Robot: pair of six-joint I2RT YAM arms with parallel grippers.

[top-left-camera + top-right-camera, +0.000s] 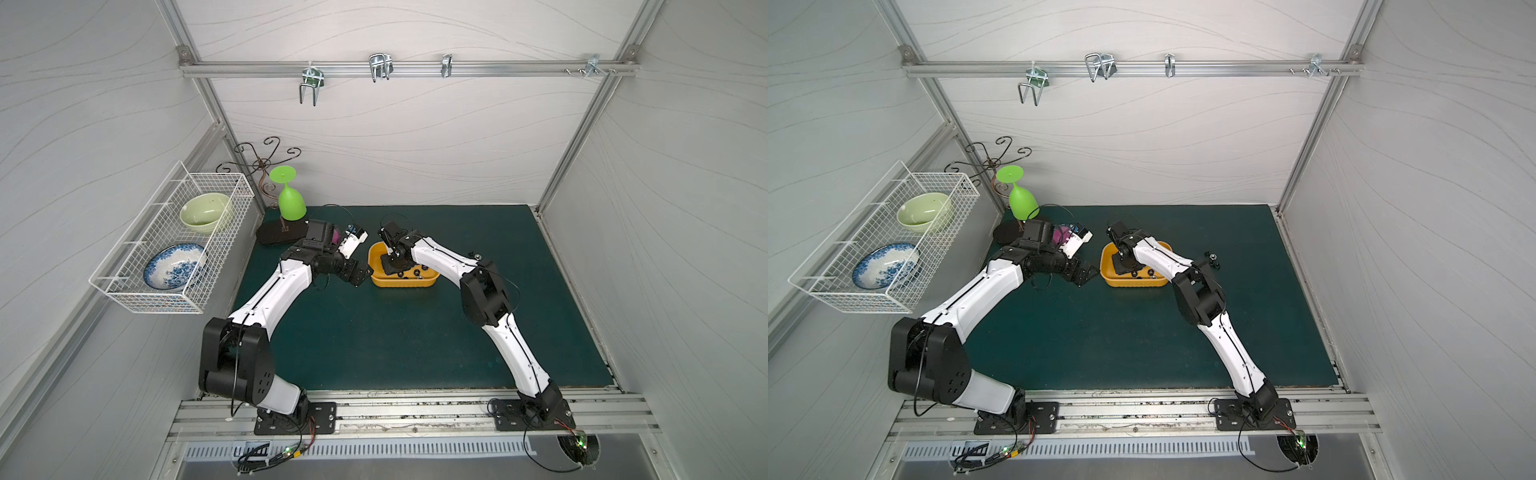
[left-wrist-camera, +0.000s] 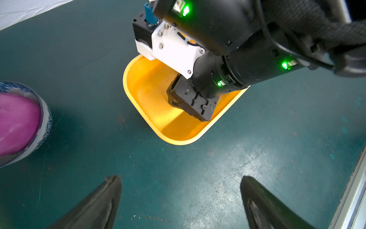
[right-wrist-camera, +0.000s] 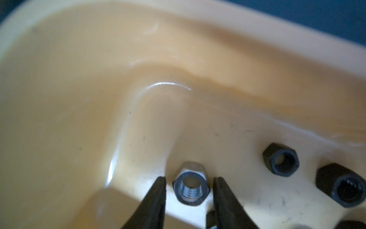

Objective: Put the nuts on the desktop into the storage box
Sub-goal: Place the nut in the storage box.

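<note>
Partway through the tidy-up: the right gripper (image 3: 189, 177) reaches down into the yellow storage box (image 1: 403, 283), which sits at the centre of the dark green desktop (image 1: 374, 332) in both top views. Its jaws are parted, one on each side of a silver nut (image 3: 191, 188) that lies on the box floor with a sliver of space at either fingertip, so the nut looks delivered rather than gripped. Two black nuts (image 3: 281, 159) lie close by on the same floor, and a top view shows several dark specks gathered along the near side of the box (image 1: 1142, 273). The job is not finished: a small cluster of nuts (image 1: 1213, 258) lies on the mat just right of the box, beside the right arm's elbow, and each one awaits its own trip. The left gripper (image 2: 180, 178) hovers over bare mat left of the box, its jaws spread wide and empty. No brand name or label can be read; a faint mark on the right wrist's black camera block is too small to make out.
</note>
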